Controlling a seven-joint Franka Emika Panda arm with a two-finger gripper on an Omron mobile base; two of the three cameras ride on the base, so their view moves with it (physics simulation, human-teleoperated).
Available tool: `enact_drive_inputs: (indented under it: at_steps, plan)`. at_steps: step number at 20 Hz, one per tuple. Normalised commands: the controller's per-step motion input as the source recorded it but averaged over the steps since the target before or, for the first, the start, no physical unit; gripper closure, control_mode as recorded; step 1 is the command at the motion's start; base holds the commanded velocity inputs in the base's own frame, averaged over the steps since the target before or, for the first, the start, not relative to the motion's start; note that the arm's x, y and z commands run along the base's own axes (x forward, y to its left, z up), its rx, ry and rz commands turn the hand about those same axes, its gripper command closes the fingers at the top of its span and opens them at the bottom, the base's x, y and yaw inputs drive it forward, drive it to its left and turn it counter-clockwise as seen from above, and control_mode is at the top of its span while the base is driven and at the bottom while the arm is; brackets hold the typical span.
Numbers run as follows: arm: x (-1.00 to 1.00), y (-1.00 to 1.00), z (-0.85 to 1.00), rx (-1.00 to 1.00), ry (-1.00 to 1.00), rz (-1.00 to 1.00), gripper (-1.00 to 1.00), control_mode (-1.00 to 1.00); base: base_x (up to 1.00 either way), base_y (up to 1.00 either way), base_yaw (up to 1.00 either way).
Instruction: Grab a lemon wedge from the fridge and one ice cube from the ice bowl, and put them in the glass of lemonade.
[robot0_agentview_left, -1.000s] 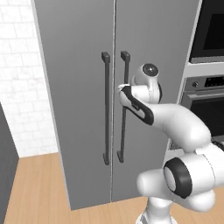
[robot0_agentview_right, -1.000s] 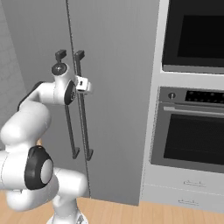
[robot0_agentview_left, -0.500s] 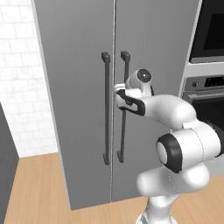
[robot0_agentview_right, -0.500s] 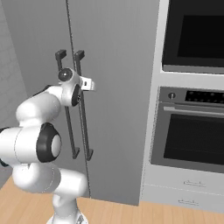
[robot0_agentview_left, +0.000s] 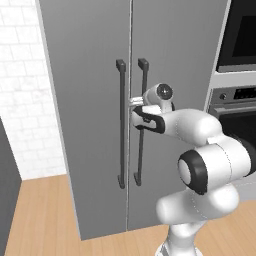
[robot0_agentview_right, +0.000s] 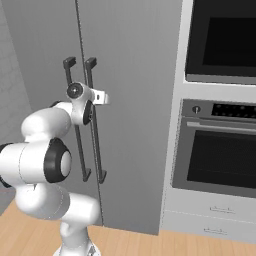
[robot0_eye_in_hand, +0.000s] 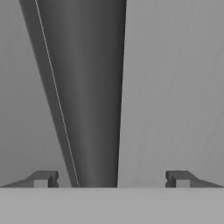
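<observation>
The grey fridge (robot0_agentview_left: 85, 75) (robot0_agentview_right: 135, 100) stands with both doors shut. My gripper (robot0_agentview_left: 134, 107) (robot0_agentview_right: 104, 98) is at mid-height against the right door's dark bar handle (robot0_agentview_left: 140, 145) (robot0_agentview_right: 96, 145). In the hand view the handle (robot0_eye_in_hand: 89, 87) runs up between my two fingertips (robot0_eye_in_hand: 42, 178), and the gripper (robot0_eye_in_hand: 111, 178) is open around it with gaps on both sides. The left door's handle (robot0_agentview_left: 121, 125) is just beside it. The lemon wedge, ice cube, ice bowl and glass of lemonade are out of view.
An oven column (robot0_agentview_left: 240, 105) (robot0_agentview_right: 220, 150) with a black microwave (robot0_agentview_right: 222, 40) above stands right of the fridge. A white brick wall (robot0_agentview_left: 22, 90) is on the left. Wooden floor (robot0_agentview_left: 40, 215) lies in front.
The hand has moved forward and a little left to the right door's handle, and the arm has folded in closer to the fridge. The doors have stayed shut.
</observation>
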Motion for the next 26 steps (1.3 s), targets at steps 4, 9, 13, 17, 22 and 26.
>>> enact_drive_inputs:
  at_steps: [4, 9, 13, 17, 22, 26]
  plan:
    - [0.01, 0.00, 0.00, 0.00, 0.00, 0.00, 1.00, -1.00, 0.00, 0.00, 0.00]
    - [-0.27, -0.21, 0.00, 0.00, -0.01, 0.00, 1.00, -1.00, 0.00, 0.00, 0.00]
    - [-0.89, -0.75, 0.14, 0.06, -0.09, -0.09, 1.00, -1.00, 0.00, 0.00, 0.00]
    - [-1.00, -0.90, 0.53, 0.11, -0.21, -0.17, 1.00, -1.00, 0.00, 0.00, 0.00]
    - [-1.00, -0.98, 0.91, 0.15, -0.23, -0.24, 1.00, -1.00, 0.00, 0.00, 0.00]
    - [-0.98, -0.83, 1.00, 0.14, -0.20, -0.28, -1.00, -1.00, 0.00, 0.00, 0.00]
